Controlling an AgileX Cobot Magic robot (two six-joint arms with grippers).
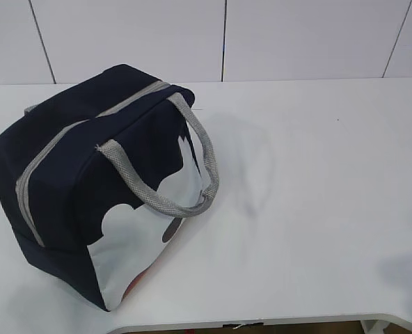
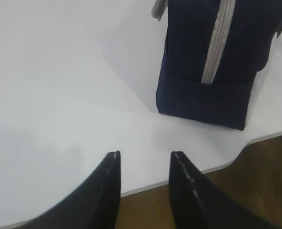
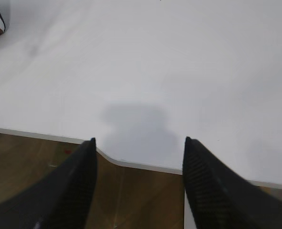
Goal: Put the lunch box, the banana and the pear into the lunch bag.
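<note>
Left wrist view: left gripper point(image 2: 143, 160) seen parted, nothing between jaws, above table point(image 2: 60, 95) edge. Right gripper point(image 3: 138, 145) parted wider, empty. Lunch bag point(image 1: 88, 174) zipped on table's left; contents hidden, bag top cropped in wrist view.

On my wrist feeds, both the left gripper point(image 2: 143, 155) and right gripper point(image 3: 139, 140) show black, tapering jaws with a faint woven texture on their inner faces.

White table point(image 1: 317, 209) with a curved front edge, bare and matte, pale tiled wall point(image 1: 303, 38) with dark seams behind it, brown wooden floor point(image 3: 131, 195) showing below the table's edge
</note>
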